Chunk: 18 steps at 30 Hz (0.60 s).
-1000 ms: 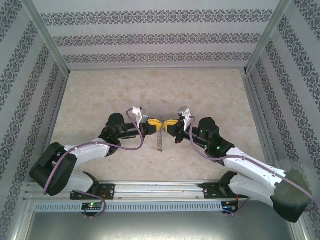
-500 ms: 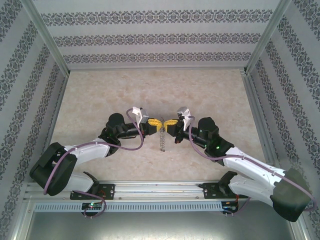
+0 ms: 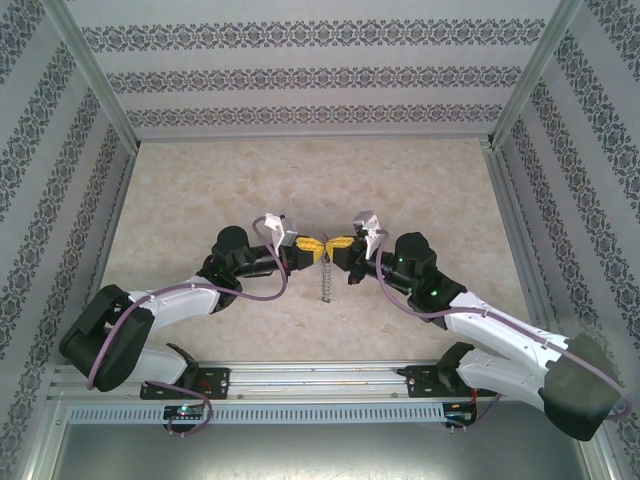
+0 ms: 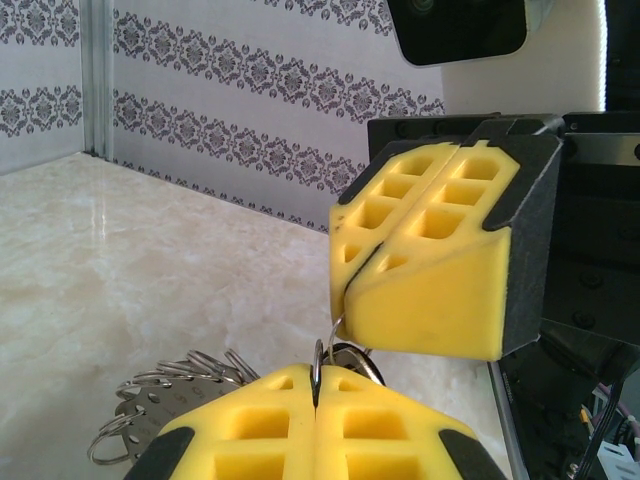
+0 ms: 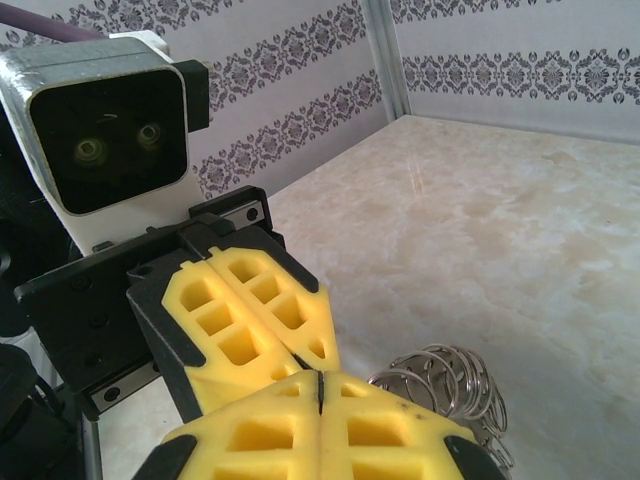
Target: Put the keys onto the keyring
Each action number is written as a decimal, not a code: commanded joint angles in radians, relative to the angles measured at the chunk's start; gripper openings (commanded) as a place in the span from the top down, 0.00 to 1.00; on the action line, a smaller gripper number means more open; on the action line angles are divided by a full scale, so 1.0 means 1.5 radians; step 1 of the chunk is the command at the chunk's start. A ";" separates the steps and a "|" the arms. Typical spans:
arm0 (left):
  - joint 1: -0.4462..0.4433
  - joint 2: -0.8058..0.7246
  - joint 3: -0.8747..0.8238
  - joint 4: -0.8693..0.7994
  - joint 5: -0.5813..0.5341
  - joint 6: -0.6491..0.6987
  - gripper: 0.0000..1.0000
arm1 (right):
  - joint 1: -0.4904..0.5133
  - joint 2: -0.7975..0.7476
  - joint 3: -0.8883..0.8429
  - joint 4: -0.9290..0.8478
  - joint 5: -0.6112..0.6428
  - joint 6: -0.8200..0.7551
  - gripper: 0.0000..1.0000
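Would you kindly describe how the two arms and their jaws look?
The left arm and right arm have white links, black joints and a purple cable looped along each. Their jaws are yellow wedge blocks with square hollows, backed in black.

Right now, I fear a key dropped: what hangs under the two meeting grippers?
The keyring, a bunch of silvery loops, hangs there. The left gripper and right gripper pinch its top, hidden between their pads. No key can be made out.
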 commanded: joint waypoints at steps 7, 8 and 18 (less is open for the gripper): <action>-0.015 0.001 0.020 0.020 0.009 0.012 1.00 | 0.004 0.015 0.023 0.036 0.006 -0.005 1.00; -0.015 0.001 0.020 0.023 0.008 0.012 1.00 | 0.003 0.015 0.023 0.033 0.008 -0.006 1.00; -0.015 -0.007 0.008 0.059 -0.007 -0.001 1.00 | -0.024 0.004 -0.012 0.033 0.012 0.007 1.00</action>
